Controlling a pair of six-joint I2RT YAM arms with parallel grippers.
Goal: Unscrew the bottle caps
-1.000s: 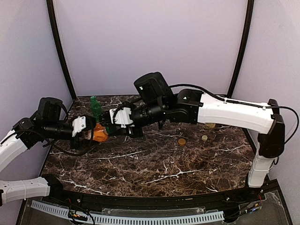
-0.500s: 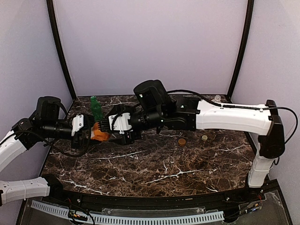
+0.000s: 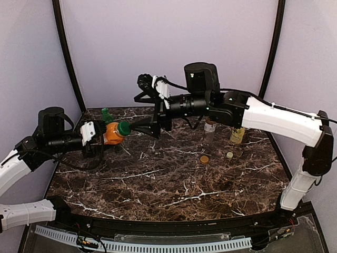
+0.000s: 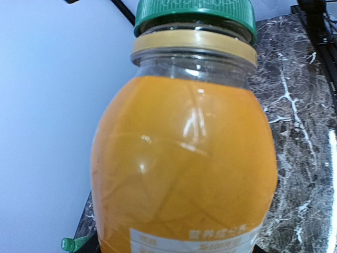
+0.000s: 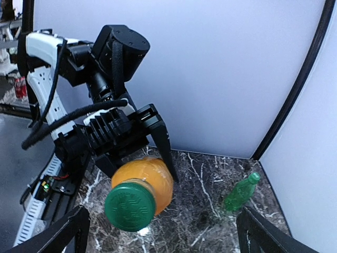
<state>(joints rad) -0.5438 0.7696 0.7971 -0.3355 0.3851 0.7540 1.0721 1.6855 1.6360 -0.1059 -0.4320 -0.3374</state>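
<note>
My left gripper (image 3: 107, 136) is shut on the orange juice bottle (image 3: 111, 132), holding it tilted above the table's left side. Its green cap (image 3: 124, 128) sits on the neck and points toward the right arm. The bottle (image 4: 184, 158) and cap (image 4: 195, 13) fill the left wrist view and hide the fingers. My right gripper (image 3: 139, 104) stands open, a short way right of the cap and touching nothing. In the right wrist view the cap (image 5: 129, 205) faces the camera between the wide-apart fingers (image 5: 68, 232). The slim green bottle (image 3: 107, 115) stands capped behind.
A short brown bottle (image 3: 209, 129) and a yellow tea bottle (image 3: 238, 134) stand at the back right. Two loose caps lie in front of them, a golden-brown cap (image 3: 204, 158) and a cream cap (image 3: 229, 155). The slim green bottle (image 5: 241, 192) is near the back wall.
The right gripper has let go of the green cap, opened wide and drawn back up and to the right. The left gripper has raised the orange bottle slightly.
</note>
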